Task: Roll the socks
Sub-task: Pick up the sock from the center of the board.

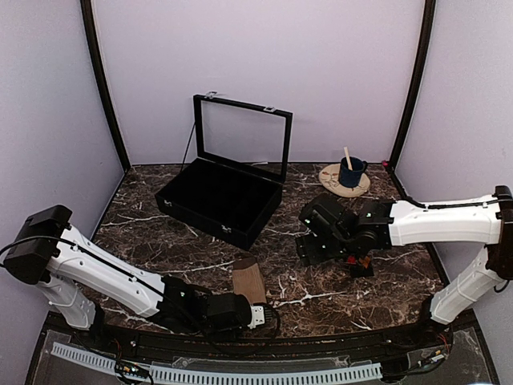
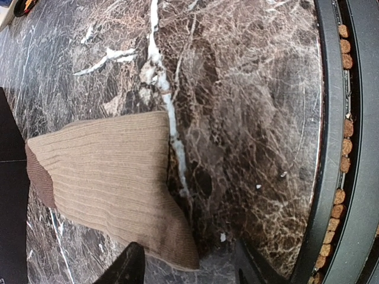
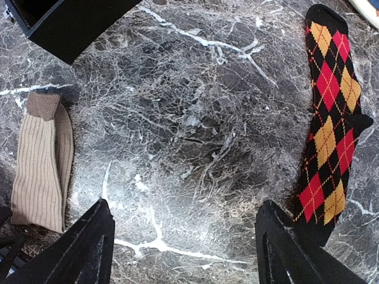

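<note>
One of the socks lies tan side up near the table's front edge, also shown in the left wrist view and the right wrist view. My left gripper is low at its near end, open, with the sock's corner lying between the spread fingers and no grip on it. The other sock, black with red-orange argyle, lies flat to the right. My right gripper hovers open over bare marble between the two socks; in the top view its arm covers most of the argyle sock.
An open black box with a raised glass lid stands at the back centre; its corner shows in the right wrist view. A blue mug with a stick sits on a round coaster at the back right. The table's front rim runs close to my left gripper.
</note>
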Tool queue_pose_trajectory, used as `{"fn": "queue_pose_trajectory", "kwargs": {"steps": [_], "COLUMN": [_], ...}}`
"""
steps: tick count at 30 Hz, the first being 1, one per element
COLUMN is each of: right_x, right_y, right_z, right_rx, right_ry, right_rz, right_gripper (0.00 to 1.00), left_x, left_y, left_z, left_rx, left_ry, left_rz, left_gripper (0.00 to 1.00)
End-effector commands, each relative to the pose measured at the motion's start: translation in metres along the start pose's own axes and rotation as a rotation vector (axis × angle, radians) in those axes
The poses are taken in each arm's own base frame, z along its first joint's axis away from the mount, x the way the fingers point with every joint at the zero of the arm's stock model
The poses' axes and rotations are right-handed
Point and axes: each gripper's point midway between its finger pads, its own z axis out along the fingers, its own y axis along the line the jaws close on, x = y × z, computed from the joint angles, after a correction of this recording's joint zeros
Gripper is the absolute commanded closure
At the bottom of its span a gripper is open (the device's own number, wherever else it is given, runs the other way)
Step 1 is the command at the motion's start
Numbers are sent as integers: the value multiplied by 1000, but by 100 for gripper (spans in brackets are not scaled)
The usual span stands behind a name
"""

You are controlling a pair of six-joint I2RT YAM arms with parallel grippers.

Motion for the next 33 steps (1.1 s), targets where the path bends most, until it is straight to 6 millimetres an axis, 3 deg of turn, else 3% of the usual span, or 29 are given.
{"fn": "queue_pose_trajectory", "kwargs": {"steps": [1, 13, 23, 33], "right_x": [-7, -10, -13, -14], "right_y": [0, -2, -6, -5], "right_z": [-1, 4, 6, 5], "right_rx": [-17, -13, -10, -20], "right_ry": [-22, -22, -24, -28], "right_rz": [10, 8, 20, 20], "right_gripper": [25, 26, 29, 32], "left_x": [16, 30, 32, 33], "left_y": [-1, 3, -9, -20], "left_z": [6, 16, 20, 16], "left_rx": [14, 79, 175, 301], "left_ry": [44, 91, 127, 170], "left_rz": [17, 10, -4, -78], "left_gripper": [47, 56, 83, 92]}}
